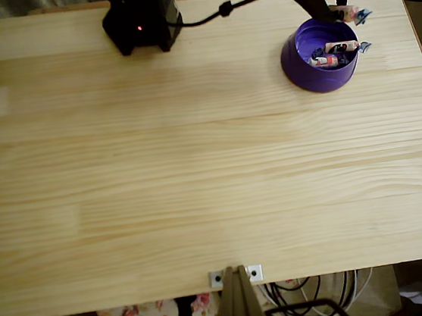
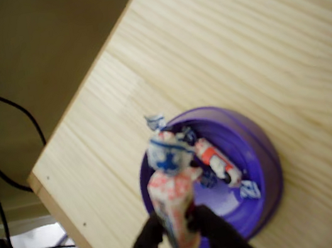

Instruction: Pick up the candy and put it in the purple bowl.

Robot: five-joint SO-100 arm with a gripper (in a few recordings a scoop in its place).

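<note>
Hand (image 2: 180, 236) is clamped on one candy (image 2: 173, 196), two dark fingers (image 2: 213, 234) pinching its lower end; the rest of the wrapper sticks up free. In the wrist view the candy hangs over the near rim of the purple bowl (image 2: 262, 165). Overhead view puts the held candy (image 1: 350, 13) at the bowl's far rim (image 1: 295, 61), not clearly over the middle. Bowl sits near the far right corner of the worktop (image 1: 198, 175), close to its edge. Other candies (image 2: 218, 161) already lie inside.

Risks, as I judge them:
- Release here: candy could clip the rim and bounce onto the worktop or off the edge. Cause: hand is over the rim, not the centre.
- Grip is on one end only, so the candy may tilt or slip early.
- Lowering further could nudge the light bowl towards the edge.
</note>
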